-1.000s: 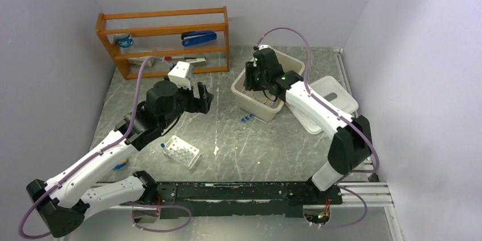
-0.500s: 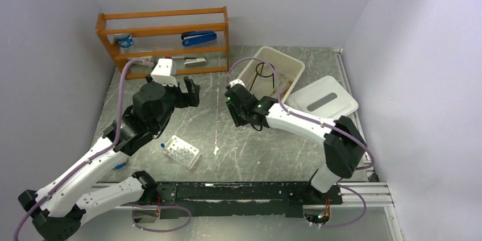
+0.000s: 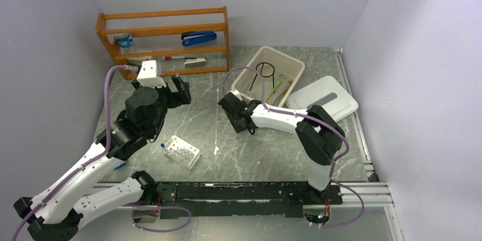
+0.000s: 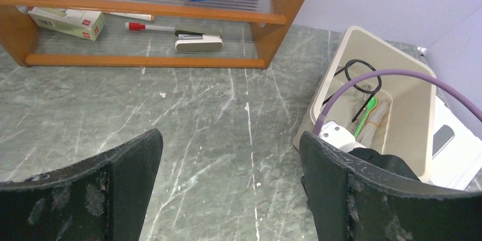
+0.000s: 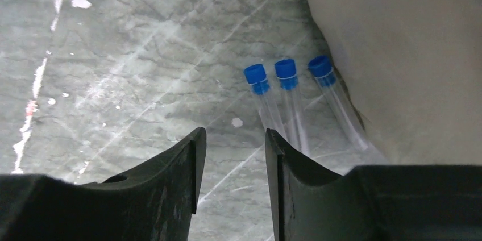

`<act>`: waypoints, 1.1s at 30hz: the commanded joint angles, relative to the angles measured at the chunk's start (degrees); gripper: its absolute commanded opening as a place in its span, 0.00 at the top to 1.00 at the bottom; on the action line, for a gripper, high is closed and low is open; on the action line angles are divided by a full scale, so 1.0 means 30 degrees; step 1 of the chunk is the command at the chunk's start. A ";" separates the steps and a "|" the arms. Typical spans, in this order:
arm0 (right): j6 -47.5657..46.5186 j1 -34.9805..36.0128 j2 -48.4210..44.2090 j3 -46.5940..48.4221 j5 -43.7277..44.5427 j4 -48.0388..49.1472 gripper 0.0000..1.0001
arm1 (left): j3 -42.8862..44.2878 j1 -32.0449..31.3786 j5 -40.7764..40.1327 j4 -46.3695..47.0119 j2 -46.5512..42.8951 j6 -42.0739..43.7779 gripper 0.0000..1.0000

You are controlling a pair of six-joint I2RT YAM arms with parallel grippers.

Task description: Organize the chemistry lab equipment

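Three blue-capped vials (image 5: 286,73) lie side by side on the table against the outer wall of the beige bin (image 5: 398,53). My right gripper (image 5: 233,147) is open by a narrow gap, empty, low over the table just short of the vials; in the top view it (image 3: 239,120) hides them. My left gripper (image 4: 230,141) is open wide and empty above the table before the shelf (image 3: 179,90). The bin (image 3: 284,66) holds a black wire tripod (image 4: 361,70) and a green-handled brush with clear tubes (image 4: 372,117). The white holed rack (image 3: 183,152) lies on the table.
A wooden shelf (image 3: 165,28) at the back left holds a blue stapler (image 3: 199,37) and stationery. The bin's white lid (image 3: 322,98) lies right of the bin. A small blue item (image 3: 119,166) shows beside my left arm.
My right gripper has left the bin and come down to the table left of it, by the vials. My left gripper has swung left and back towards the shelf.
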 commanded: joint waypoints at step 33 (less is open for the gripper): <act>-0.3451 -0.0157 -0.0264 -0.1038 0.1071 0.2532 0.58 | -0.0138 0.0098 0.0702 -0.0261 0.0474 -0.0129 0.06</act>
